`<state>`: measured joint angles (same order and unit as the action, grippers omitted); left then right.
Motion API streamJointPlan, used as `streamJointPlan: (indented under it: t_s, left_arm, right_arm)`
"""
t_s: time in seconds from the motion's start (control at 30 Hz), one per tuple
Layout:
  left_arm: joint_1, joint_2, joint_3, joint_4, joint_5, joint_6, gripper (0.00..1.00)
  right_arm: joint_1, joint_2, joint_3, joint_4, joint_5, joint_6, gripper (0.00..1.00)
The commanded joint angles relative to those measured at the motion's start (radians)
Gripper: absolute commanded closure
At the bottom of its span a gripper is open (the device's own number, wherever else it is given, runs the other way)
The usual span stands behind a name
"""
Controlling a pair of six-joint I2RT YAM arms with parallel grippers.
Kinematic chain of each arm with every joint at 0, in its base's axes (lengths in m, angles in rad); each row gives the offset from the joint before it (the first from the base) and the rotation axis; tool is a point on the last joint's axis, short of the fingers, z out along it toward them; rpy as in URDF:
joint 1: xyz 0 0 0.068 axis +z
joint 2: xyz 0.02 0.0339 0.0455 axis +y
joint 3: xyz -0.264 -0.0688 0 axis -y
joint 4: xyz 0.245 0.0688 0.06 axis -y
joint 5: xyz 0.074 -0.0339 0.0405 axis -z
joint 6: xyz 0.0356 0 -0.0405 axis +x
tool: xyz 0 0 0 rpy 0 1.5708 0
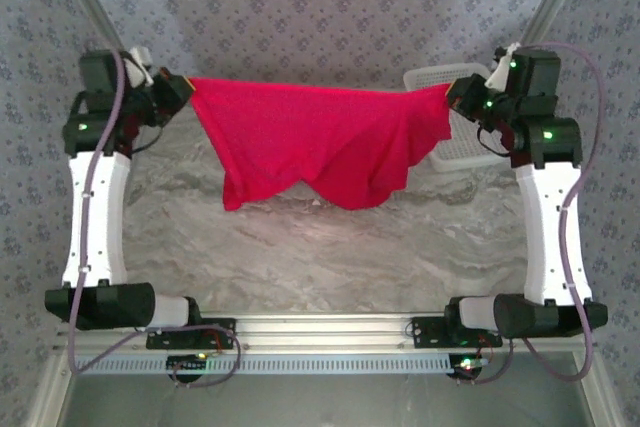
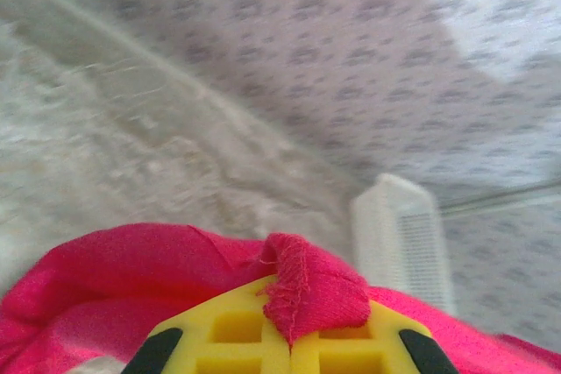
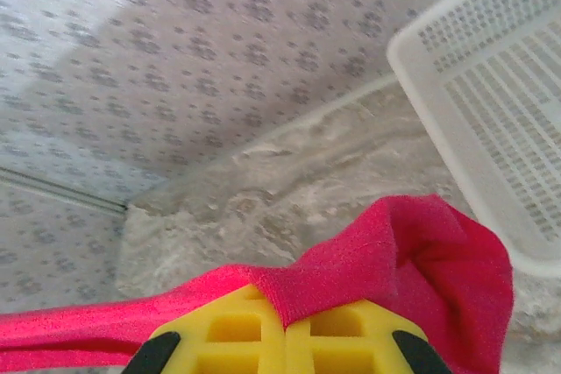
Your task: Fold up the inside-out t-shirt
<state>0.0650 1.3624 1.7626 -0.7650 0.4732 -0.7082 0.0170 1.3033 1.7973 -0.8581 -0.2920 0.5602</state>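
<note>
Both arms are up and the bright red cloth t-shirt (image 1: 310,142) is strung out between them like washing on a line. The left gripper (image 1: 180,90) is clamped on one end of the top edge; from its wrist camera the yellow fingers (image 2: 228,339) are pressed together with a frayed fold of red hem pinched in the seam between them. The right gripper (image 1: 455,95) has the opposite end, its jaws likewise closed on a bunched fold of cloth that wraps over the fingertips. Between the two grippers the top edge runs nearly straight and taut, and the rest of the t-shirt hangs below that line in uneven drapes. The lowest points dangle above the grey marbled surface (image 1: 300,257); whether they touch it is hard to tell. Below the right gripper sits a white plastic mesh basket (image 1: 436,78), apart from the cloth.
</note>
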Motion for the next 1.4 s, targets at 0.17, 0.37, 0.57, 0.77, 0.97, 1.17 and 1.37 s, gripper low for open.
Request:
streamJointPlan:
  t_s: [0.17, 0.37, 0.57, 0.77, 0.97, 1.17, 1.37]
  left_arm:
    - [0.184, -0.043, 0.294, 0.057, 0.468, -0.083, 1.00]
    - [0.276, 0.051, 0.477, -0.076, 0.455, -0.043, 1.00]
    - [0.121, 0.121, 0.112, 0.007, 0.327, 0.063, 1.00]
    - [-0.016, 0.450, -0.001, 0.027, 0.053, 0.182, 0.92]
    - [-0.015, 0.667, 0.116, 0.014, -0.244, 0.207, 0.93]
    - [-0.007, 0.726, 0.260, -0.044, -0.343, 0.240, 0.79]
    - [-0.096, 0.614, 0.181, -0.224, -0.446, 0.333, 0.56]
  right_arm:
    - [-0.017, -0.123, 0.198, -0.047, -0.150, 0.061, 1.00]
    - [-0.024, -0.122, 0.286, -0.105, -0.132, 0.050, 1.00]
    - [-0.025, -0.044, 0.030, -0.002, -0.018, 0.015, 1.00]
    - [0.025, 0.196, -0.126, 0.134, 0.040, -0.004, 1.00]
    - [0.092, 0.467, -0.059, 0.158, 0.092, -0.030, 1.00]
    - [0.112, 0.711, 0.175, 0.075, 0.115, -0.050, 1.00]
    - [0.152, 0.753, 0.303, -0.077, 0.142, -0.087, 0.46]
